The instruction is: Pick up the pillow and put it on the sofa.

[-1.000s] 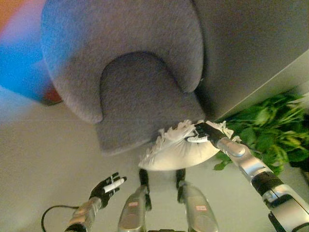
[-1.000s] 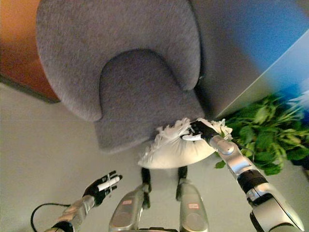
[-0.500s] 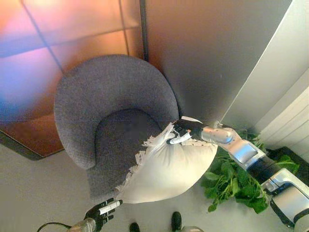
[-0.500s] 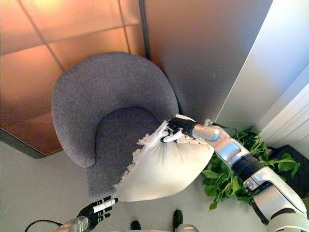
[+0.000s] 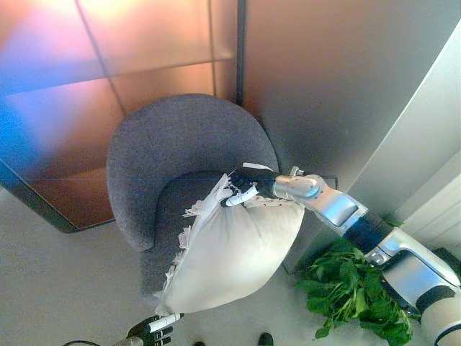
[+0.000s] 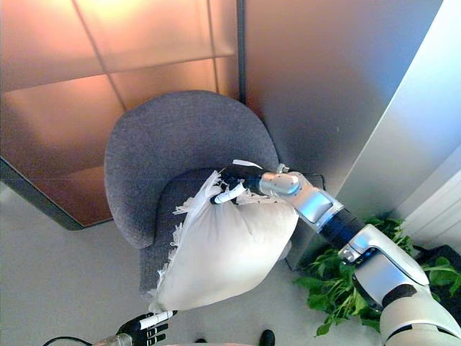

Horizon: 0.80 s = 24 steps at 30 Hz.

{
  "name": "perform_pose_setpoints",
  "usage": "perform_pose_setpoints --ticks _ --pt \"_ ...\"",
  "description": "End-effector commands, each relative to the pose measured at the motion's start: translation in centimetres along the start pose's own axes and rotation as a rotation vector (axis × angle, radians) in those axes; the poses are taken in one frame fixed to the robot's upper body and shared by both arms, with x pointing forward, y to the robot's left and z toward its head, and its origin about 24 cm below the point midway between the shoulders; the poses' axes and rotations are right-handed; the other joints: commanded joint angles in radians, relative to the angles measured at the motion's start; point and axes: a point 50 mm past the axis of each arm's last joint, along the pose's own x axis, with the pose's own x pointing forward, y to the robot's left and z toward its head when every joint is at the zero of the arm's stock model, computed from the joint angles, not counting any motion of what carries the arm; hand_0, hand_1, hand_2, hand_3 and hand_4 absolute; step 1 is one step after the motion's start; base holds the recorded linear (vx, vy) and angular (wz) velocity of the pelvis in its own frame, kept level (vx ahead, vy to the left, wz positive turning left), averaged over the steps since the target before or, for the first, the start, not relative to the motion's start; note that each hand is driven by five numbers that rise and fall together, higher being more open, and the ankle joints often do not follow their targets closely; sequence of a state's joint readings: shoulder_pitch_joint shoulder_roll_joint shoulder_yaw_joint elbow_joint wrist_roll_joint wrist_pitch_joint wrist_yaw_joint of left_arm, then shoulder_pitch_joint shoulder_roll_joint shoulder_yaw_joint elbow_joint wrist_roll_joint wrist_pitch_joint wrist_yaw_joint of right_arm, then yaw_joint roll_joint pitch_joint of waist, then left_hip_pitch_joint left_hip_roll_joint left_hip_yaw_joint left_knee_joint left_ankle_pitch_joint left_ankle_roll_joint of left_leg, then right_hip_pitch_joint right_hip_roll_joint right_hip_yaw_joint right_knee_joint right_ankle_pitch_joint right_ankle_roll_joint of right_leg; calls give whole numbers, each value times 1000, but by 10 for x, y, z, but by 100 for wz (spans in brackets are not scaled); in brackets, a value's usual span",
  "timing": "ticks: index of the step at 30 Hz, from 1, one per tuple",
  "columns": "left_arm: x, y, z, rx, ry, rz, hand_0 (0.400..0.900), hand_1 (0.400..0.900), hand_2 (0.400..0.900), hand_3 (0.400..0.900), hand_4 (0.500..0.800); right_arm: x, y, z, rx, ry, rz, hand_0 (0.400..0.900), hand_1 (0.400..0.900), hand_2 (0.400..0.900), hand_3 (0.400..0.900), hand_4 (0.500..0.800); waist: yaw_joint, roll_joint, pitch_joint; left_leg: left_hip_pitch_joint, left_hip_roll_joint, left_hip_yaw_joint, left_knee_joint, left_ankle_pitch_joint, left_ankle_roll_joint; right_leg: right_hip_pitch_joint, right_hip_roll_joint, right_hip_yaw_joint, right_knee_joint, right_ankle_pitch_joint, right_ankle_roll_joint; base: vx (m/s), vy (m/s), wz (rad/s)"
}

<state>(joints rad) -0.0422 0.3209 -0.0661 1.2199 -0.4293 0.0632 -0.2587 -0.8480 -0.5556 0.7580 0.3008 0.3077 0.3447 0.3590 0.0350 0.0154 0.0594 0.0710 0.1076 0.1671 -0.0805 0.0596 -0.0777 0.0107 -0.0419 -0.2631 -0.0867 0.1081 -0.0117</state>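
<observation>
Pale floor (image 5: 50, 274) runs under a round grey sofa (image 5: 155, 151) that sits against brown wall panels (image 5: 144, 43), with a grey wall (image 5: 338, 79) beside them and a green plant (image 5: 353, 295) low on the right.

Left eye view: the right hand (image 5: 245, 189) has its fingers curled tight round the top corner of the white pillow (image 5: 230, 252). The pillow hangs down from that grip, in front of the sofa's seat, with its frilly edge on the sofa side. The left hand (image 5: 153, 331) shows at the bottom edge, low and close to the pillow, fingers loose and spread — holding nothing.

Right eye view: more of the right arm shows here, all the way down to the bottom corner. The plant sits partly behind the arm. A little more of the left hand shows too, with its white fingertip sticking out.

Half a second ago the pillow hung nearer the plant — now it hangs more over the seat, and the right hand has reached further across to the sofa. The camera has also moved, so the sofa sits more to the right in the picture. The left hand has stayed low.
</observation>
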Motion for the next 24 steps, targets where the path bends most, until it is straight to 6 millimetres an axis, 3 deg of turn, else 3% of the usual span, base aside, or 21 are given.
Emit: perform_pose_setpoints --ticks 1,3,11,24 --pt "0 6 21 82 -26 29 900 900 900 900 800 4 -35 102 -46 -338 -127 516 516 516 516 569 24 -56 -80 -27 24 19 20 -39 -21 35 -132 -6 24 -83 143 34 19 17" --pt "2 0 20 93 -31 17 900 900 900 900 800 8 -34 100 -33 -324 -153 900 900 900 900 800 29 -59 -83 -26 26 19 21 -41 -23 41 -133 -12 26 -86 143 49 8 23" --pt "5 -12 16 105 -33 -35 900 900 900 900 800 11 -43 100 21 -311 -225 900 900 900 900 800 37 -61 -89 -22 33 16 24 -47 -27 42 -138 -12 29 -86 145 27 19 9" --pt "5 -14 14 92 -36 -88 900 900 900 900 800 10 -57 104 55 -295 -269 900 900 900 900 800 40 -63 -98 -15 39 21 34 -53 -30 45 -138 -9 34 -89 143 16 7 -1"
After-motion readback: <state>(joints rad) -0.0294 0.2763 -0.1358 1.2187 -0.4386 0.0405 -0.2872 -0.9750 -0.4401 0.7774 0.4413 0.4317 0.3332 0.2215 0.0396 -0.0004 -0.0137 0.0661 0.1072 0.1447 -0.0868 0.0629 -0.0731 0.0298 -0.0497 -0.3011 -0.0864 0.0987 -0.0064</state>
